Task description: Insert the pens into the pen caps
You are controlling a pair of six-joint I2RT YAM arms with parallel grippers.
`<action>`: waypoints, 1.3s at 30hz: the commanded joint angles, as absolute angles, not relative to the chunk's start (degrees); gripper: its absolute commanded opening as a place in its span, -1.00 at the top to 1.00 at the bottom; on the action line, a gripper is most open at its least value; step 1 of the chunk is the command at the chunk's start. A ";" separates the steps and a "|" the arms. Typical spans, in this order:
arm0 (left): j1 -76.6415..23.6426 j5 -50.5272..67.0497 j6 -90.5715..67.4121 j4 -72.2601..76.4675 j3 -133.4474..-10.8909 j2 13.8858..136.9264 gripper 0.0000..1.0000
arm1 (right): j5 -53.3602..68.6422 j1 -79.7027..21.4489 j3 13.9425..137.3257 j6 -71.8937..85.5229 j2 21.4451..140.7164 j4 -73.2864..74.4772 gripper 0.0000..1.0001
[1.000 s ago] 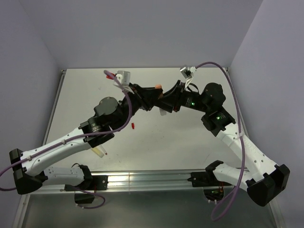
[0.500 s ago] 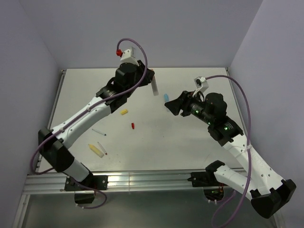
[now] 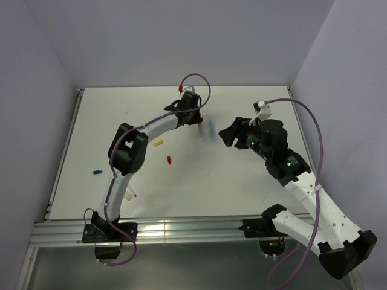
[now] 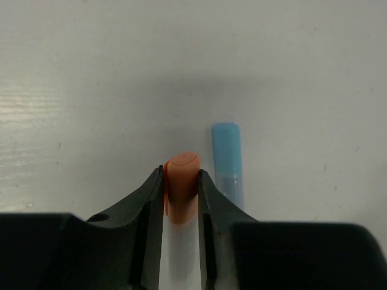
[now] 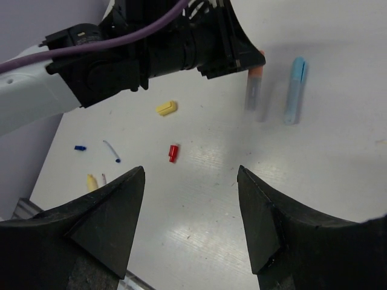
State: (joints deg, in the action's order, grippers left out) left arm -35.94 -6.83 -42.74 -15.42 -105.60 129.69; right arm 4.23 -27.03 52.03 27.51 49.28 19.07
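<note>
The orange marker (image 4: 181,184), just beside the light-blue marker (image 4: 227,158), is clamped between the left fingers (image 4: 150,208), while the right fingers (image 5: 109,211) are spread wide apart with nothing gripped.

Table (image 3: 242,181), seen from above. Far centre: held marker (image 4: 181,193) in the left gripper (image 3: 196,121); second marker (image 3: 212,128) lying just right of it, apart. Nearer and left: first cap (image 3: 158,143), then second cap (image 3: 170,160) near-right of it. Third cap (image 3: 97,171) well to the left.
</note>
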 commanded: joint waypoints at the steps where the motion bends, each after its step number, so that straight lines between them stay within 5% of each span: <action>1: -35.33 -3.87 -44.30 -15.82 -111.00 131.38 0.99 | 2.11 -26.19 51.24 26.02 47.90 19.07 -0.41; 8: -35.33 -2.55 -44.65 -16.26 -112.50 136.05 0.94 | 2.90 -25.49 51.24 25.75 47.72 18.90 -0.42; 24: -35.24 -4.13 -44.03 -16.87 -111.71 136.15 0.09 | 3.51 -25.14 50.98 25.58 47.72 18.55 -0.43; 39: -35.24 -18.62 -42.88 -18.98 -98.54 114.65 0.05 | 2.72 -24.96 50.36 25.31 46.50 18.55 -0.44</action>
